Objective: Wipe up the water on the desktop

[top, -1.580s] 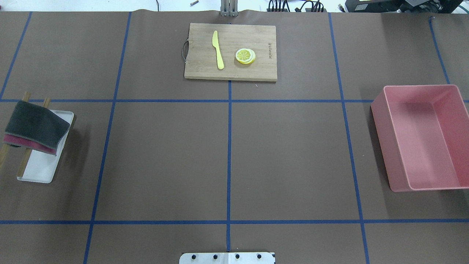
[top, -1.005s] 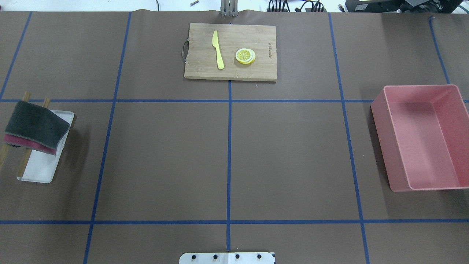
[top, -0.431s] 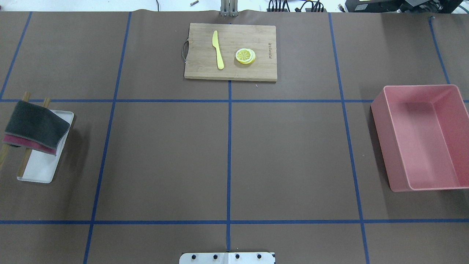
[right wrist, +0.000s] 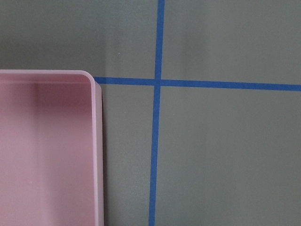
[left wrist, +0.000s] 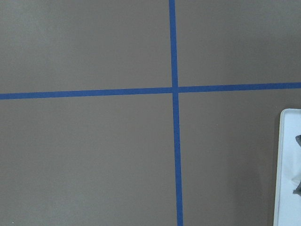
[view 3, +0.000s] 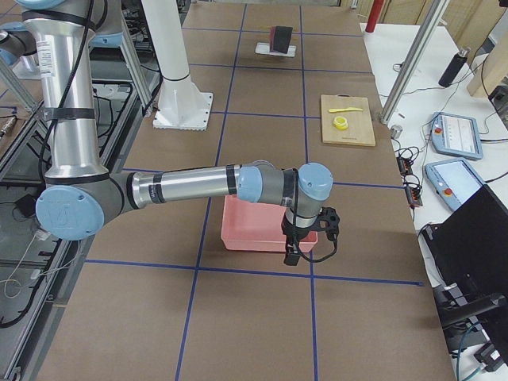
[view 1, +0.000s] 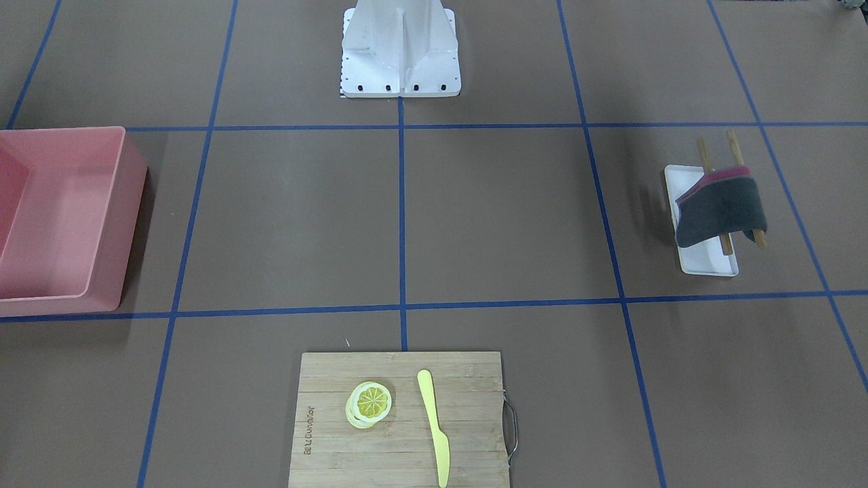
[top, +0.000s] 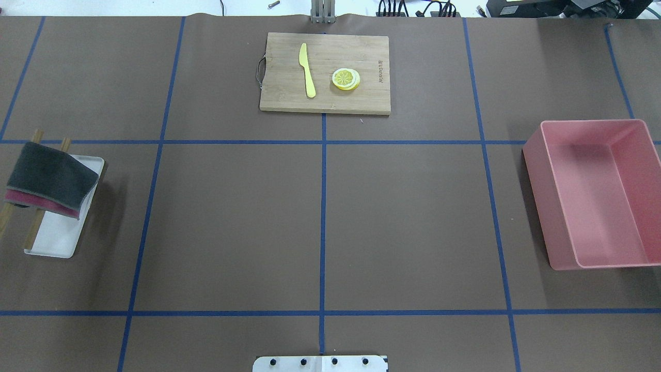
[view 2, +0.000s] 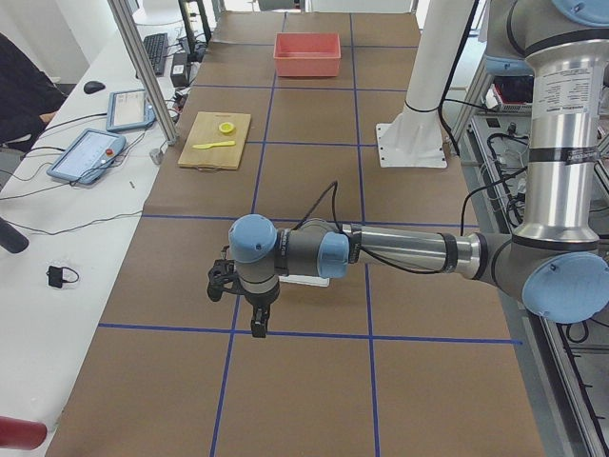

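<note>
The desktop (top: 232,222) is a flat brown surface crossed by blue tape lines; I can make out no water on it in any view. A dark grey cloth (top: 51,175) over a magenta one hangs on a wooden rack above a white tray (top: 54,243) at the left edge. My left gripper (view 2: 257,326) hangs high over the desktop just outside that tray, and only the left side view shows it. My right gripper (view 3: 291,254) hovers by the near edge of the pink bin (view 3: 262,226), seen only in the right side view. For both, I cannot tell open from shut.
A bamboo cutting board (top: 289,98) at the far middle carries a yellow knife (top: 307,70) and lemon slices (top: 346,79). The pink bin (top: 537,175) stands at the right edge. The white robot mount (view 1: 400,51) stands at the near middle edge. Operators' desks with tablets flank the far side.
</note>
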Motion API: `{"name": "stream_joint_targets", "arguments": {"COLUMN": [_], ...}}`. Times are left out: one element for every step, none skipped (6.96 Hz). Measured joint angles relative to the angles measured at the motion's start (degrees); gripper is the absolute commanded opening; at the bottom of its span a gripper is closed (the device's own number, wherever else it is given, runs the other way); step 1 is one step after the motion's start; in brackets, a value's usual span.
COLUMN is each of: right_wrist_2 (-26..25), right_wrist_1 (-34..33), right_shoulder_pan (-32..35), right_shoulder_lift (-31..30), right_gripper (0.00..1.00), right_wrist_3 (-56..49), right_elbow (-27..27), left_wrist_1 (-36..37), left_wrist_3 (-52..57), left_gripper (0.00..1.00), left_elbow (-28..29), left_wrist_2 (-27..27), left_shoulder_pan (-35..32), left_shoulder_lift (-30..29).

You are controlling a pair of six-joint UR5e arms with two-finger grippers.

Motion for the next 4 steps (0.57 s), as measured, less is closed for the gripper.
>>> {"name": "stream_joint_targets", "arguments": {"right_wrist_2": [0.00, 0.00, 0.00, 0.00], "right_wrist_1": [0.02, 0.03, 0.03, 0.03], "right_shoulder_pan": [0.01, 0.01, 0.01, 0.15], "right_shoulder_lift": [0.09, 0.22, 0.38, 0.67], "right_gripper": [1.00, 1.00, 1.00, 1.00], "right_wrist_3": [0.04, 0.04, 0.06, 0.16], "right_elbow": [0.03, 0.04, 0.07, 0.13], "left_wrist_1": [0.12, 0.36, 0.36, 0.14], "left_wrist_3": [-0.12, -0.30, -0.38, -0.41], "left_gripper": [0.98, 0.98, 0.98, 0.98], "left_elbow": [0.04, 0.06, 0.00, -0.18], "left_wrist_2": [-0.02, -0.06, -0.07, -0.08], "left_shoulder_pan": [0.00, 0.00, 0.00, 0.00], "left_shoulder_lift": [-0.07, -0.18, -0.32, -0.52]}}
